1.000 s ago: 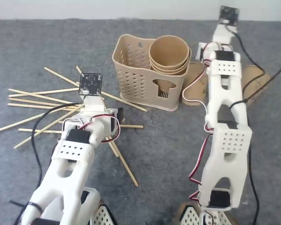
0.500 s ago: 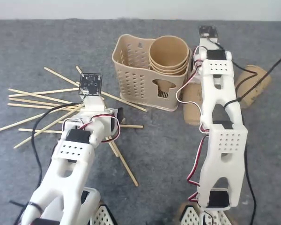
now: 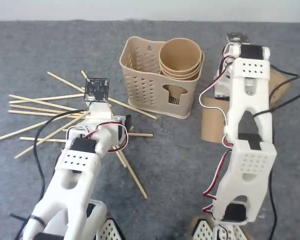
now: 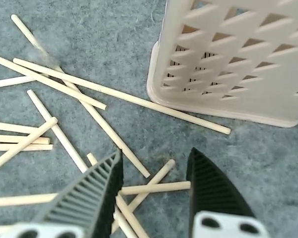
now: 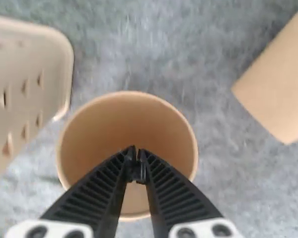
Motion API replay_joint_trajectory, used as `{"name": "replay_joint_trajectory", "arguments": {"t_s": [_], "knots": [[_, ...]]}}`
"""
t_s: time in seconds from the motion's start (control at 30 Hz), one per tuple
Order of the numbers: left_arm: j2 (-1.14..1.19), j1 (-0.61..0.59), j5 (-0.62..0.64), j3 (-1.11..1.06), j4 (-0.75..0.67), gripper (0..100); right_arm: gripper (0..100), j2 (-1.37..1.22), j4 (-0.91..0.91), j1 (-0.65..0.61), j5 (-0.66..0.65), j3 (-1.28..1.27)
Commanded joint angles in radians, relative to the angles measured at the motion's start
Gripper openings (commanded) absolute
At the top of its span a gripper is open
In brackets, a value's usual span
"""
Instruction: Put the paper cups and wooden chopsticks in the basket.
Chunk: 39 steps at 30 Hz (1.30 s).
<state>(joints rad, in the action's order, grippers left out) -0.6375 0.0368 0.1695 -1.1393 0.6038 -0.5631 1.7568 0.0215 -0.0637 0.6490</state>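
In the high view, the right arm (image 3: 247,100) has drawn back from beside the basket (image 3: 140,75). A paper cup (image 3: 213,125) has come with it, but it is still on the carpet, outside the basket. The left arm (image 3: 90,145) has stayed put over the chopsticks (image 3: 40,107).

In the left wrist view, the left gripper (image 4: 154,158) is apart and empty above crossed chopsticks.

In the right wrist view, the right gripper (image 5: 135,158) is pressed together at the cup's mouth, with nothing between its fingers. A second cup (image 5: 278,94) lies nearby on the carpet.
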Motion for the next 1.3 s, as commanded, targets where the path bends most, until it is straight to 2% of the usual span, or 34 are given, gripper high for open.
{"name": "replay_joint_trajectory", "arguments": {"t_s": [0.0, 0.2, 0.43, 0.57, 0.73, 0.9, 1.27], "knots": [[0.002, 0.002, -0.011, 0.010, -0.029, 20, 0.9, 0.142, 0.038, 0.036, -0.035, -0.109], [0.002, 0.002, -0.011, 0.012, -0.029, 20, 0.9, 0.398, -0.002, 0.053, -0.083, -0.416], [0.002, 0.002, -0.011, 0.010, -0.029, 20, 0.9, 0.832, -0.211, 0.045, -0.083, -0.833], [0.002, 0.002, -0.011, 0.010, -0.029, 20, 1.7, 1.075, -0.266, 0.045, -0.095, -0.965], [0.002, 0.000, -0.011, 0.010, -0.026, 20, 10.2, 1.320, -0.274, 0.045, -0.114, -1.062], [0.000, 0.000, -0.011, 0.010, -0.025, 20, 11.8, 1.385, -0.303, 0.045, -0.115, -1.166], [0.000, 0.000, -0.011, 0.008, -0.023, 20, 12.1, 1.385, -0.562, 0.053, -0.107, -1.427]]}}
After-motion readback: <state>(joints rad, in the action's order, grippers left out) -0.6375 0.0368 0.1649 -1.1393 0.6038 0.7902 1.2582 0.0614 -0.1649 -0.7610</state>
